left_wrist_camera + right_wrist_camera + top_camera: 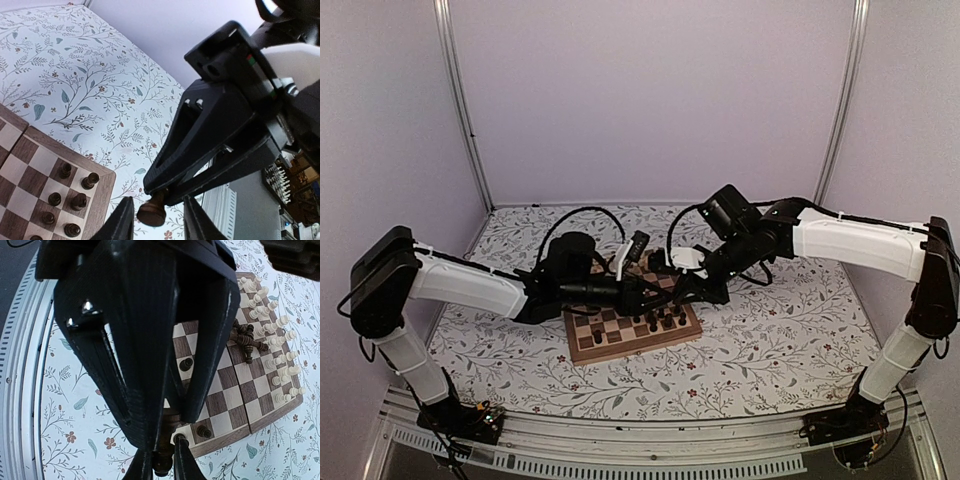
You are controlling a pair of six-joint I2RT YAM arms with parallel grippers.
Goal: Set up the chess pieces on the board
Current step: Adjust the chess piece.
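Observation:
The board (582, 350) lies in the middle of the table, and both grippers meet above its right side. My right gripper (672, 290) is shut on a dark brown chess piece (169, 421), gripped between its own fingertips (182, 462). In the left wrist view its fingers (210, 130) hold that piece (151, 210) by the top. My left gripper (157, 222) is open, with its fingers on either side of the piece's base and a gap on both sides. Dark pawns (75, 200) stand near the board's corner. Tan pieces (272, 340) stand in rows at the far side.
Several dark pieces (245, 342) lie in a heap on the board's middle squares. More dark pieces (660, 320) stand on its right half. The floral table cover (770, 340) surrounds the board. Cables (580, 215) trail behind the arms.

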